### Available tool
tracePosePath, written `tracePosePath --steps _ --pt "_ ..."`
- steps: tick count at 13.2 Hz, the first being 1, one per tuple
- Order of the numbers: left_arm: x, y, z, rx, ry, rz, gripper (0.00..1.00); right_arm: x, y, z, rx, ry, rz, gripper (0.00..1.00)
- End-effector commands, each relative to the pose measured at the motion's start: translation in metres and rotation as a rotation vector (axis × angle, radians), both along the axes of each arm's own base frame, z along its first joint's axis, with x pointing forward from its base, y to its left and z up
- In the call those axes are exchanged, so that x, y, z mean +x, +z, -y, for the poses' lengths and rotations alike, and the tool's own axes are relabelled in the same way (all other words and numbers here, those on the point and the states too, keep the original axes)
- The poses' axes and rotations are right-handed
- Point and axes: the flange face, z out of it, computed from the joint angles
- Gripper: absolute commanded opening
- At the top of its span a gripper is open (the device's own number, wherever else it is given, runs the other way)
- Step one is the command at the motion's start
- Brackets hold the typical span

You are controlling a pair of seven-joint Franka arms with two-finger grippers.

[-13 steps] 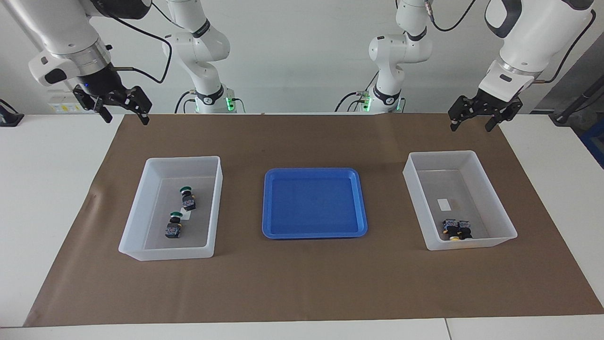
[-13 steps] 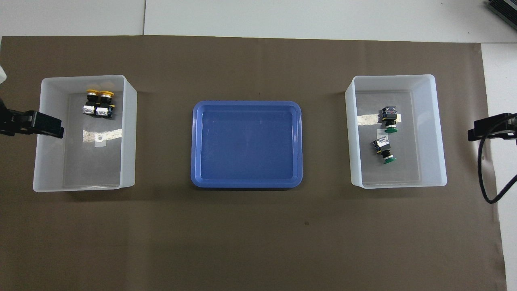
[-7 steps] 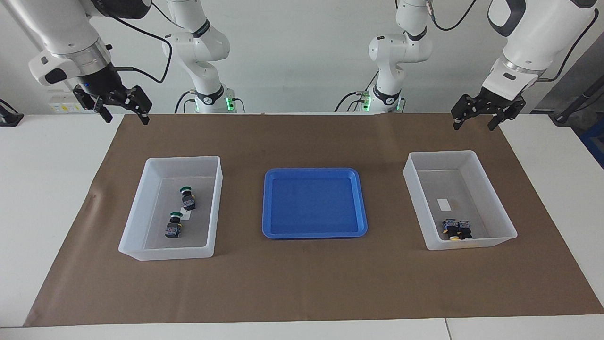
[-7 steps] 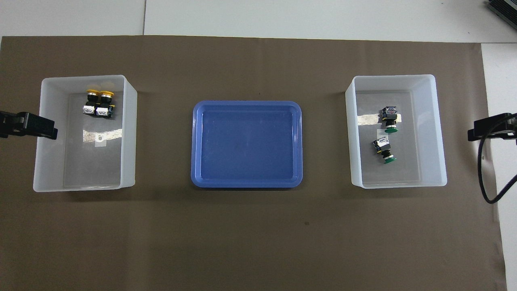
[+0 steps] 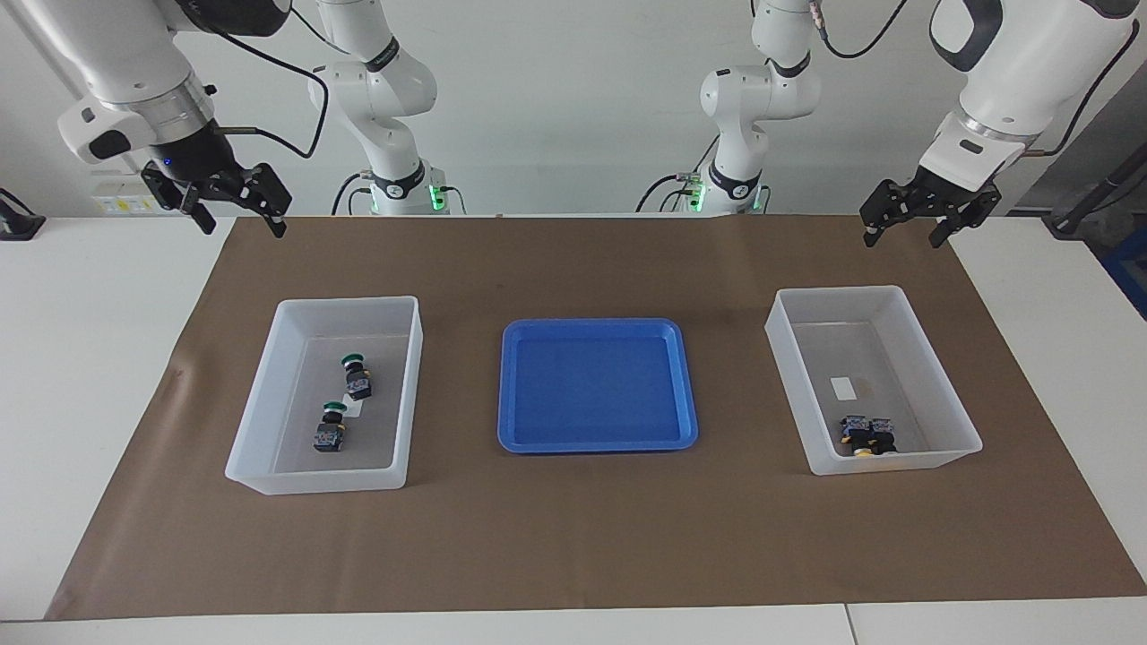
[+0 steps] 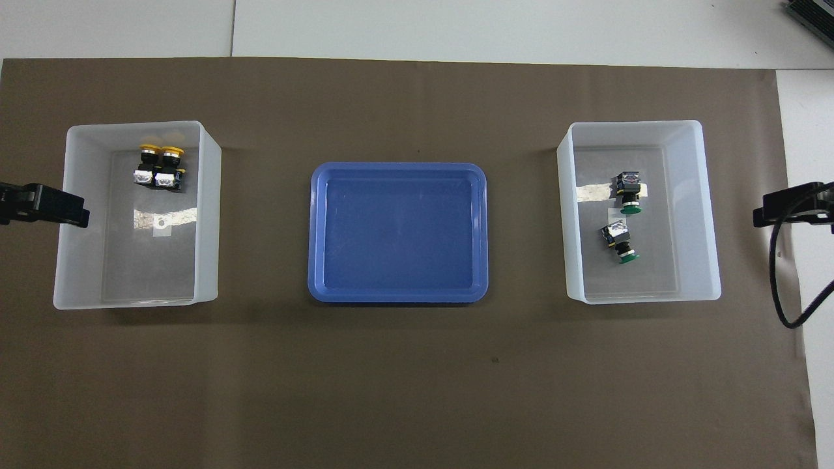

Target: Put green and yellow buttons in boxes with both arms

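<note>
Buttons sit in two boxes. Two green buttons [image 5: 345, 400] lie in the box [image 5: 269, 394] at the right arm's end. Two yellow buttons [image 5: 866, 434] lie side by side in the other box [image 5: 936, 376]. A blue tray [image 5: 598, 327] sits between the boxes. The left gripper [image 5: 907, 231] and right gripper [image 5: 240, 222] hang spread wide, holding nothing.

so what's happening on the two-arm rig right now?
Sorting looks finished. Two green buttons lie in the box at the right arm's end; two yellow buttons sit side by side in the box at the left arm's end. The blue tray between the boxes holds nothing. Both arms are raised with nothing in them: the left gripper hangs open above the mat's edge near its box, and the right gripper hangs open over the mat's corner.
</note>
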Motion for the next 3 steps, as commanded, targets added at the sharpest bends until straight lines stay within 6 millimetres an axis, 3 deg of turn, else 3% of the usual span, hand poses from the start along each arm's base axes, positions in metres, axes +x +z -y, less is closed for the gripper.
tracePosePath --steps 1,3 --pt "-0.0054 0.0024 -0.0044 -0.012 -0.010 0.024 1.00 -0.0056 0.0034 0.0004 -0.013 0.015 0.015 1.00" --pt "-0.0049 0.0023 -0.0044 -0.012 -0.010 0.024 1.00 -0.0054 0.0035 -0.0004 -0.013 0.016 0.017 1.00"
